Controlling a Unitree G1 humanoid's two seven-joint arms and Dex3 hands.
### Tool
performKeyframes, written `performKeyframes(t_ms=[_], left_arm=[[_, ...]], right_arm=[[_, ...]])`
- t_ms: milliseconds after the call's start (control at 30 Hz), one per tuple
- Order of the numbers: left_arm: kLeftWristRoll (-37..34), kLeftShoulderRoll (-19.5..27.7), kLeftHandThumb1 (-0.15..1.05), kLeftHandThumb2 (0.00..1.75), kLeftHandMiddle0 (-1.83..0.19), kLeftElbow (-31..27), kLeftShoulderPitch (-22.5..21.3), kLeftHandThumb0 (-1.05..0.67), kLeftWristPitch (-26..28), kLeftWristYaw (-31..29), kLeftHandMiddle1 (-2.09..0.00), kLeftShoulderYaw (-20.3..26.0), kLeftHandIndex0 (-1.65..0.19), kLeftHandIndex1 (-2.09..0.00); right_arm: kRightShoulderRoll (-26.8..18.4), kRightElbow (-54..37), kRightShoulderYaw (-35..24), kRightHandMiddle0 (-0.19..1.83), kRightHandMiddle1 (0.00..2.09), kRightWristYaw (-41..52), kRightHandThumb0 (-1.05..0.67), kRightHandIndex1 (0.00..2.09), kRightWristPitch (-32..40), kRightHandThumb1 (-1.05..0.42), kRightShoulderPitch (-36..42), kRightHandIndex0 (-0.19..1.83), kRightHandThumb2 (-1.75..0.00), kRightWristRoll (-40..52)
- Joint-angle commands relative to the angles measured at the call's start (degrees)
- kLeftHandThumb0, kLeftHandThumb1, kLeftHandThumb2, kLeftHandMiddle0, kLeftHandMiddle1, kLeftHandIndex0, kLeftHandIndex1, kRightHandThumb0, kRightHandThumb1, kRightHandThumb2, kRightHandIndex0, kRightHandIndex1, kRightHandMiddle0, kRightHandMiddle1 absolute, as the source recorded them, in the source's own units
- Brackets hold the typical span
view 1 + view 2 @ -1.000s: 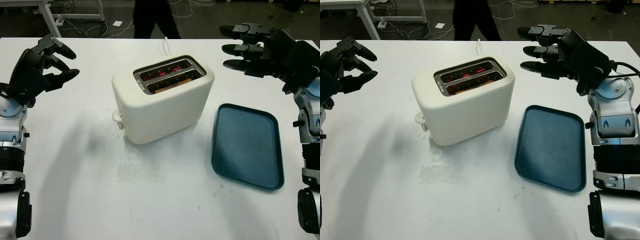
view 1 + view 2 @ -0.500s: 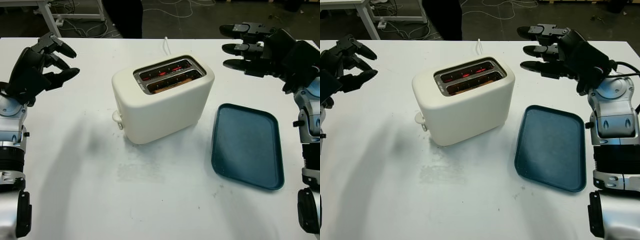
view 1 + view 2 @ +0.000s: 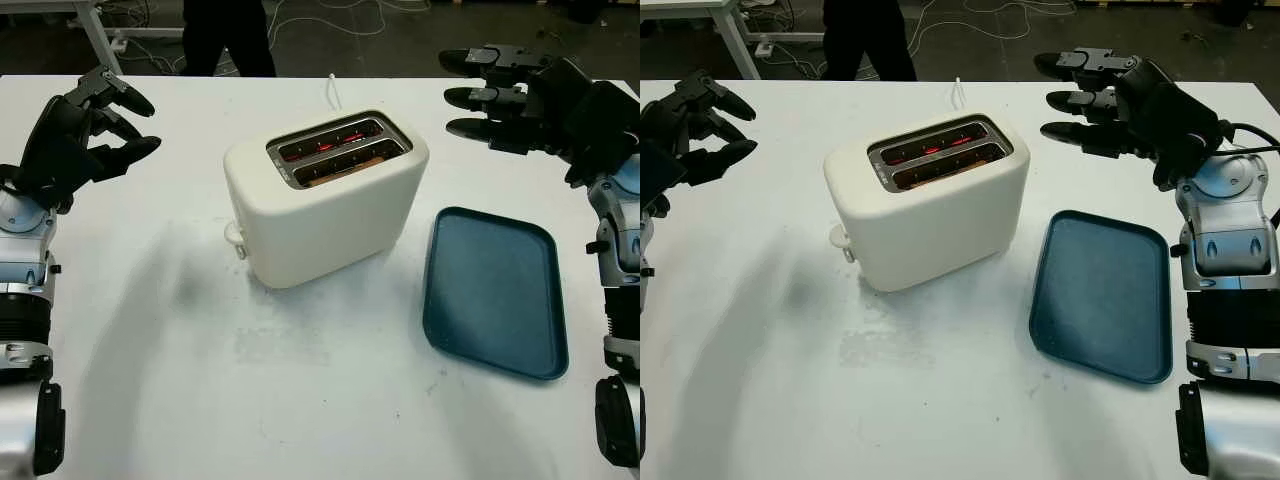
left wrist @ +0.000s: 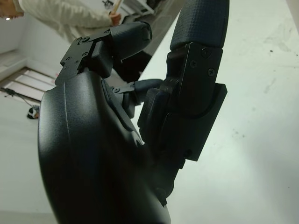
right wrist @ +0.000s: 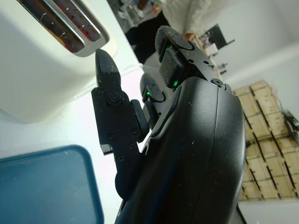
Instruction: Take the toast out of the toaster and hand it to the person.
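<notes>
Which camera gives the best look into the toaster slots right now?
The left eye view: the toaster sits mid-table with both slots seen from above, glowing red. The right eye view shows much the same. The right wrist view catches one corner past the right hand.
</notes>
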Motion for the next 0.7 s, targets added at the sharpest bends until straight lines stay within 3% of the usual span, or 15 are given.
performKeyframes(t_ms=[0, 667], left_arm=[[-0.4, 0.1, 0.92, 0.2, -0.26, -0.5, -0.1, -1.05, 0.6, 0.4, -1.61, 0.3, -0.18, -1.56], [-1.0, 0.0, 0.92, 0.18, -0.28, 0.1, -0.3, -1.05, -0.1, -0.1, -1.6, 0.4, -0.21, -1.54]], right_arm=[[0.1, -0.4, 0.0, 0.49, 0.0, -0.5, -0.23, 0.01, -0.5, -0.92, -0.2, 0.52, -0.06, 0.1], [0.3, -0.1, -0.3, 0.48, 0.0, -0.3, -0.21, 0.0, -0.1, -0.92, -0.4, 0.51, -0.07, 0.7]])
